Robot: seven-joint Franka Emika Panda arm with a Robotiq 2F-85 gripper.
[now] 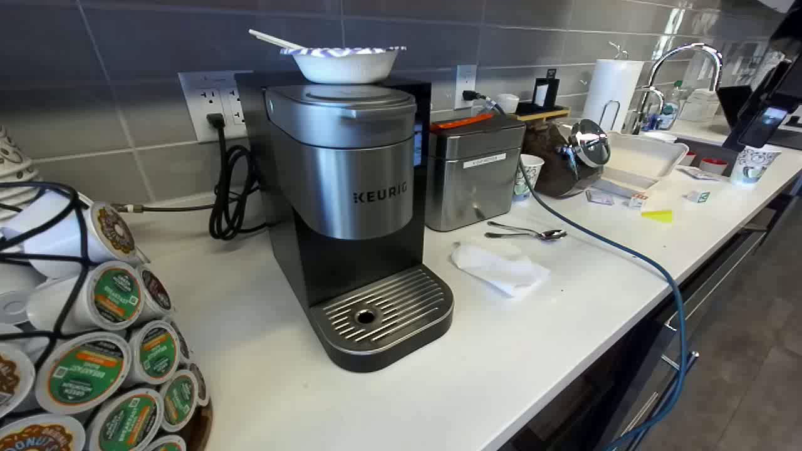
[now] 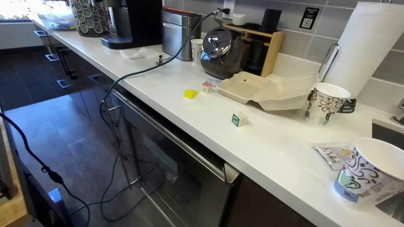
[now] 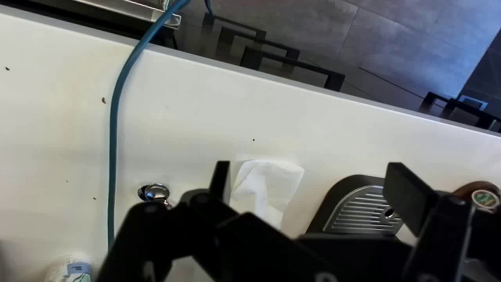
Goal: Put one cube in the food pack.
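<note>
The food pack [image 2: 241,86] is a pale, shallow takeaway container lying open on the counter; it also shows in an exterior view [image 1: 645,153]. A white cube with red marks [image 2: 206,88] stands beside its near corner, also seen in an exterior view [image 1: 638,201]. A white cube with a green letter [image 2: 240,119] lies nearer the counter's front edge [image 1: 698,196]. A yellow block [image 2: 190,94] lies left of the red-marked cube [image 1: 658,216]. In the wrist view my gripper [image 3: 313,182] is open and empty, high above the counter; no cube or pack shows there.
A blue cable [image 2: 139,72] crosses the counter. A napkin [image 3: 270,184], spoons [image 1: 526,232], a coffee maker [image 1: 351,163], steel box [image 1: 476,181] and glass jar [image 2: 224,53] stand along it. Paper cups [image 2: 328,102] flank the pack's right. Dark equipment [image 1: 764,119] hangs at the right edge.
</note>
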